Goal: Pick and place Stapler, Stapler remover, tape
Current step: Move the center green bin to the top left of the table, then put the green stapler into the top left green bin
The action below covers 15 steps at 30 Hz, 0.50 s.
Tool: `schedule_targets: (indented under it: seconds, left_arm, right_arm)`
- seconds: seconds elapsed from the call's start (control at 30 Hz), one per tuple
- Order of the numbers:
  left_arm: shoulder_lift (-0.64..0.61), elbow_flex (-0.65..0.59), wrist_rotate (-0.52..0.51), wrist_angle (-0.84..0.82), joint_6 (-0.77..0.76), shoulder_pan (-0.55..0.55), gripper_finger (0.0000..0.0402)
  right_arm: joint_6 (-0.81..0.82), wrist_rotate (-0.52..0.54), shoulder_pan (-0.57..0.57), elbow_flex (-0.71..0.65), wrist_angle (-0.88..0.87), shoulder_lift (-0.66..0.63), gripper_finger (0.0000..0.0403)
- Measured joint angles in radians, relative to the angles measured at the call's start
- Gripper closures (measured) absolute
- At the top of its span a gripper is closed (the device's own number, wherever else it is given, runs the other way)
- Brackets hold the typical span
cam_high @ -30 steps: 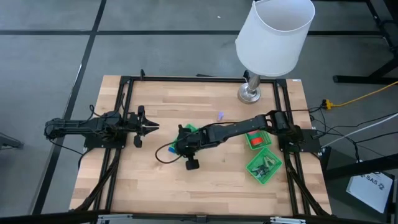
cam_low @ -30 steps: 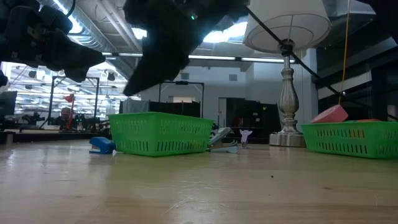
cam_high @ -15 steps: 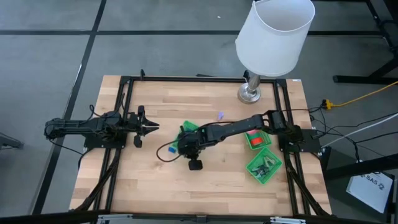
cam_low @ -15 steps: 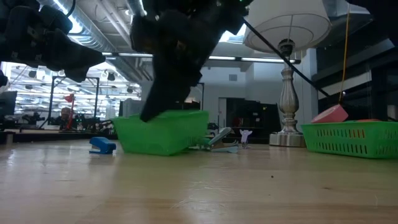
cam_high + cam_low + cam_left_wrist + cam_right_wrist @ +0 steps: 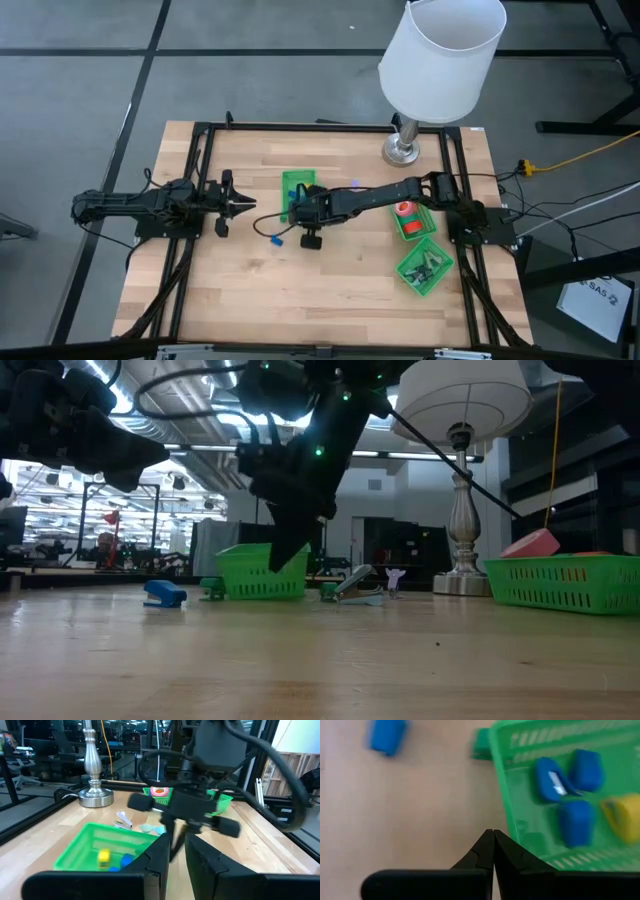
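Note:
A small green basket (image 5: 287, 180) stands flat on the table's middle, holding blue blocks (image 5: 577, 822) and a yellow one (image 5: 625, 815). My right gripper (image 5: 493, 832) is shut and slants down at the basket's near wall (image 5: 255, 575). A blue block (image 5: 165, 593) and a green block (image 5: 211, 588) lie loose on the table beside the basket. A silvery stapler (image 5: 352, 582) lies behind it. A red tape roll (image 5: 404, 210) sits in a basket at the right. My left gripper (image 5: 245, 205) waits level at the left, a narrow gap between its fingers, holding nothing. My right gripper touches the green basket with its shut fingertips, on the outer side of the near wall (image 5: 504, 822), low down. The fingers slant down from the table's right and near side. The basket rests on its bottom on the table.
Two more green baskets stand at the right: one (image 5: 418, 232) with the red roll, one (image 5: 425, 268) with dark things. A lamp (image 5: 403, 150) with a white shade stands at the far right. The black frame rails (image 5: 205, 170) run along both sides.
My right gripper has gone toward the table's far edge and down, tipping steeper, shut all along. The green basket turned, slid toward the far edge and now stands flat, farther off. A green block now shows beside it.

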Motion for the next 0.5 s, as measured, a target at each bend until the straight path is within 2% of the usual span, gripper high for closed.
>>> schedule_targets:
  seconds: [0.23, 0.5]
  left_arm:
    - [0.0, 0.0, 0.0, 0.0, 0.0, 0.0, 0.0343]
    - [0.0, 0.0, 0.0, 0.0, 0.0, 0.0, 0.0343]
  right_arm:
    - [-0.071, 0.179, -0.054, 0.0, -0.019, -0.006, 0.0394]
    - [-0.089, 0.315, -0.074, -0.001, -0.065, -0.028, 0.0393]
